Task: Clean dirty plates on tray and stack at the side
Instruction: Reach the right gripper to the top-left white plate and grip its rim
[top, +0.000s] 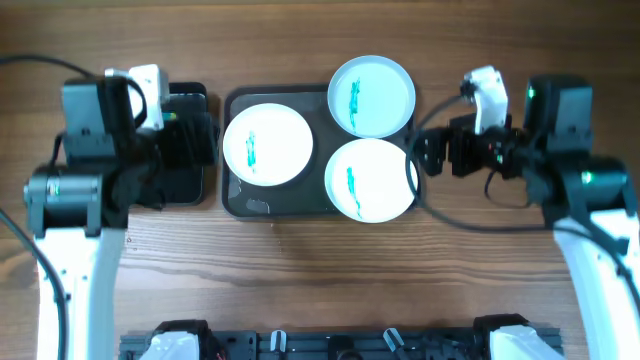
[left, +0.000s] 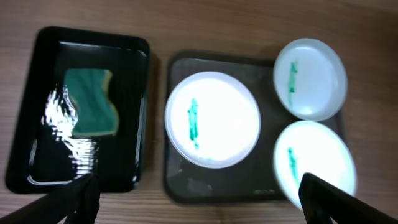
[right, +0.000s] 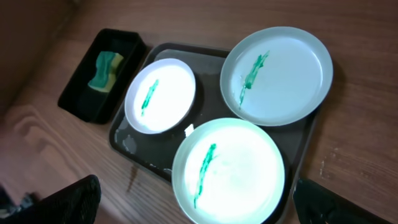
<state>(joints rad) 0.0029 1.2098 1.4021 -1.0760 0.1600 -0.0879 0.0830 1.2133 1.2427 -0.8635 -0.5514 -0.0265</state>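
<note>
3 white plates (top: 268, 145), each smeared teal, lie on the dark grey tray (top: 272, 203), 1 overhanging its rim. Your left gripper (left: 205, 202) and right gripper (right: 204, 205) both hang spread open, grasping nothing.

On the table (top: 300, 285), at the centre of the overhead frame, lies the tray (top: 245, 205). The left plate (top: 267, 145) sits in its left half. The upper-right plate (top: 372, 96) overhangs the tray's top rim, and the lower-right plate (top: 370, 180) sits just below it. Left of the tray, a smaller tray (left: 127, 112) holds a sponge (left: 93, 102).
</note>
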